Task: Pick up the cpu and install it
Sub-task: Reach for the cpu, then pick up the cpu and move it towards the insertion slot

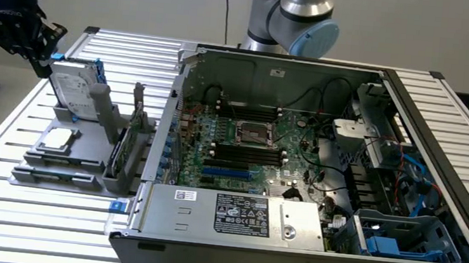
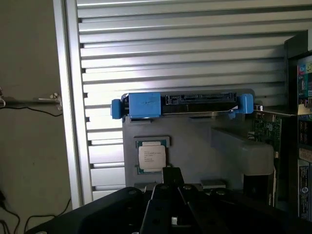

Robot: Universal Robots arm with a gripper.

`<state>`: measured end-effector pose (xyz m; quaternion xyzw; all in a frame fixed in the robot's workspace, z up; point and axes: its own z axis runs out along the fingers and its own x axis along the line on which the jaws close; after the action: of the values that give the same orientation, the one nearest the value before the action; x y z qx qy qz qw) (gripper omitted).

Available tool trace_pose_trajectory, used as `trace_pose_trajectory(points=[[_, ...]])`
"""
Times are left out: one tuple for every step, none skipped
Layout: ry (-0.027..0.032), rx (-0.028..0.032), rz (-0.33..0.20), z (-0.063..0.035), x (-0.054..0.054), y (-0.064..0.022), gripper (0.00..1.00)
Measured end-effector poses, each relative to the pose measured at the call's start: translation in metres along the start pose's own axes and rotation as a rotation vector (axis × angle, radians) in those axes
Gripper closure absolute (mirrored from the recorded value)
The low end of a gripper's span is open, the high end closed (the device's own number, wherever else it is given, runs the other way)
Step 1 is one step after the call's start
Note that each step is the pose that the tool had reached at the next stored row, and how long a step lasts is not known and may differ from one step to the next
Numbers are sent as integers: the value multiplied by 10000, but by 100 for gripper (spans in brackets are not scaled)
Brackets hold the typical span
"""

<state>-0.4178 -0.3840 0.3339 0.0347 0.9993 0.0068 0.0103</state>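
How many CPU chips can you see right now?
1. The cpu lies flat on the gray holder, beside the open computer case on the exterior view's left, near the upright hard drive. Another could be hidden inside the case.

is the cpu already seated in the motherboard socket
No, the cpu lies on the grey holder beside the computer, apart from the socket.

Cpu (image 2: 152,157) lies flat in recess of grey holder (image 2: 195,141), silvery top up, print visible. My gripper (image 2: 171,174) hangs high above holder, not touching cpu. Hard drive (image 2: 187,104) stands on edge in blue frame, across holder beyond cpu. Green card (image 2: 266,129) beside holder. Slatted table (image 2: 170,48) under everything.
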Motion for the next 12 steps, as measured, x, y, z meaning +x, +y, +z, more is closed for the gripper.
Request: trace_pose_trajectory(points=[[0,0,0,0,0,0,89],[0,0,0,0,0,0,89],[0,0,0,0,0,0,89],[1,0,0,0,0,0,89],[0,0,0,0,0,0,89],[0,0,0,0,0,0,89],[0,0,0,0,0,0,89],[0,0,0,0,0,0,88],[0,0,0,0,0,0,83],[0,0,0,0,0,0,83],[0,0,0,0,0,0,76],[0,0,0,0,0,0,70]])
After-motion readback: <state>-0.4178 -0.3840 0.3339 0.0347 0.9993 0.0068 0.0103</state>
